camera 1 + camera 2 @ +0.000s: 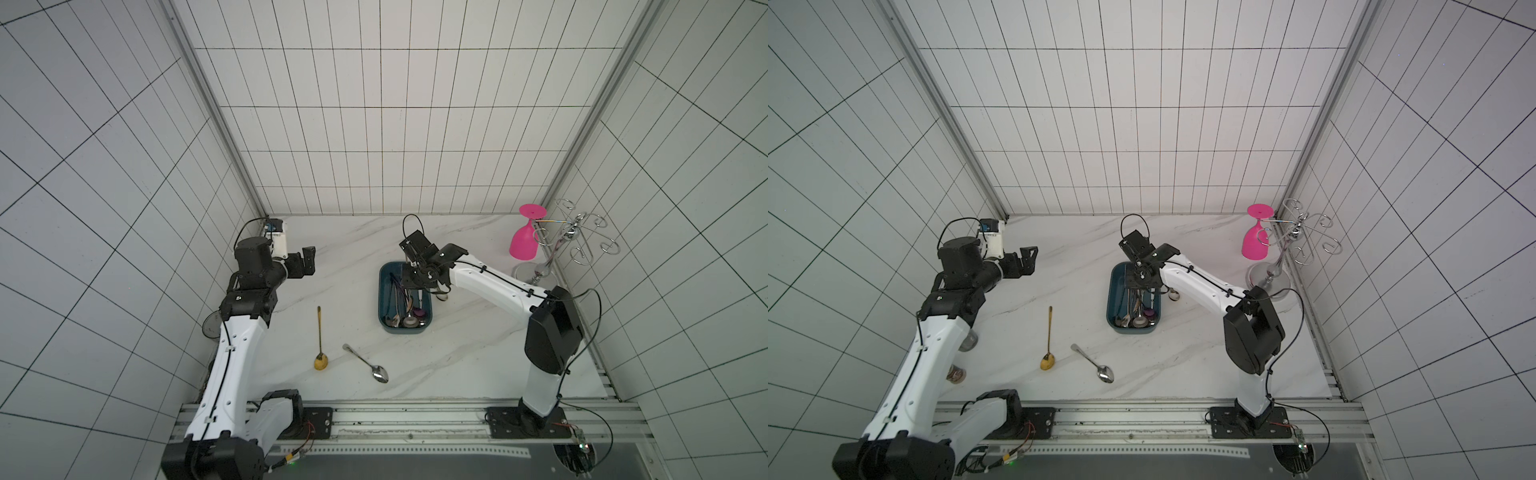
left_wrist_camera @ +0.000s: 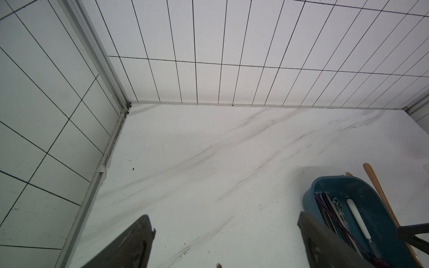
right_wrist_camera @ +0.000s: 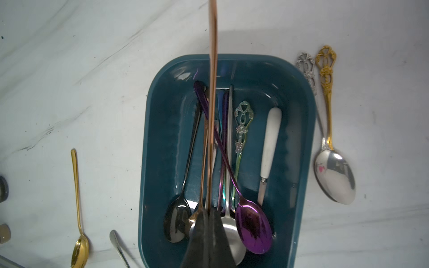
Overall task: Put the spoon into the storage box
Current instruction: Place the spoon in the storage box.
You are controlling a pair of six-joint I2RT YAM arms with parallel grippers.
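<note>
While the right end effector [image 3: 209,212] is clamped shut on the copper-coloured spoon [image 3: 213,92], the step in hand reads as placement: the spoon hangs over the storage box [image 3: 151,162], not yet released into it. The handle runs along the box's long axis and, in the right wrist view, reaches past the far rim. The bowl end is hidden behind the fingers [image 3: 199,232]. Contact with the cutlery below: cannot tell.

Note: the left end effector [image 2: 224,218] has its jaws wide apart, is empty, and sits well apart from the box.

Next move, as I judge it: lower and level the spoon until the whole handle sits inside the walls, then open. The box looks barely longer than the handle, so a skewed release could leave the handle propped on the rim.

Materials:
- Box: dark teal plastic, smooth, faintly glossy, with rounded corners and low walls.
- Inside the box: slim polished metal, including an iridescent purple spoon [image 3: 254,227], a black spoon [image 3: 176,222] and a white-handled piece [image 3: 270,143].
- Held spoon: thin, straight, satin copper finish.
- Surface: the desk [image 1: 478,353] is white marble-pattern with grey veins.
- Outside the box: a gold spoon [image 1: 320,340] and a silver spoon [image 1: 365,363] lie near it, and an ornate-handled spoon [image 3: 334,176] lies just beside its wall.
</note>
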